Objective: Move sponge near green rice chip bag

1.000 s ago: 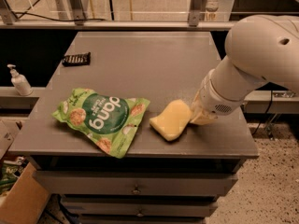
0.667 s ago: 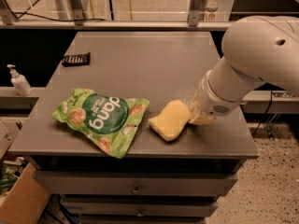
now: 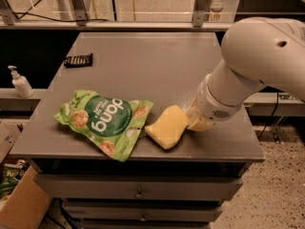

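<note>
The pale yellow sponge (image 3: 167, 126) lies near the table's front edge, its left corner almost touching the right edge of the green rice chip bag (image 3: 102, 120). The bag lies flat at the front left, with white "dang" lettering. My gripper (image 3: 196, 123) is at the sponge's right end, below the big white arm (image 3: 257, 61). It is shut on that end, and the wrist housing hides most of the fingers.
A small black ridged object (image 3: 78, 59) lies at the back left of the grey table (image 3: 143, 56). A white pump bottle (image 3: 20, 82) stands on a ledge to the left. Drawers sit below the front edge, and a cardboard box (image 3: 19, 202) stands on the floor at left.
My gripper and the sponge have shifted a little to the left, closing the gap to the green bag. The bag has not moved.
</note>
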Controlling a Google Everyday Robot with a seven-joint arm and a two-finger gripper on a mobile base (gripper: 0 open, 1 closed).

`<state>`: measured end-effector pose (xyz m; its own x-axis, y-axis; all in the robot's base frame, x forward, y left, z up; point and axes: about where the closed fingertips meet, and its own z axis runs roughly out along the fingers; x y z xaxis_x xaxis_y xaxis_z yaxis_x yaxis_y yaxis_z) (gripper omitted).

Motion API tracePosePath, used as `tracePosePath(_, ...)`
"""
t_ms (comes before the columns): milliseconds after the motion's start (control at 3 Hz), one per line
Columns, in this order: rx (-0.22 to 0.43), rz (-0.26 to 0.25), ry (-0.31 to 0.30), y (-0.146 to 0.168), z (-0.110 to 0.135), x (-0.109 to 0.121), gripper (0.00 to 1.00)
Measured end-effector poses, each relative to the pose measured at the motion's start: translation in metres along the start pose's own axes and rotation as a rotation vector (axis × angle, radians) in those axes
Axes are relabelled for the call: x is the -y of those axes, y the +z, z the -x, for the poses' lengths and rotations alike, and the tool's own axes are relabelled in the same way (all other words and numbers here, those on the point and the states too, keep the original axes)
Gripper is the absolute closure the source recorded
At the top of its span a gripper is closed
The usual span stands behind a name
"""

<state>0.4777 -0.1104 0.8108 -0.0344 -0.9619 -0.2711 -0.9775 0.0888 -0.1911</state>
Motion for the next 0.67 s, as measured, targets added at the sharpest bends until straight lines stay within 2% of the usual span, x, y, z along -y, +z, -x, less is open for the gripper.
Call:
tracePosePath(333, 0.000, 0.000, 0.000, -0.0035, 0.0010, 0.0007, 0.84)
tracePosePath(667, -0.001, 0.000, -0.002, -0.0035, 0.0015, 0.0001, 0.59)
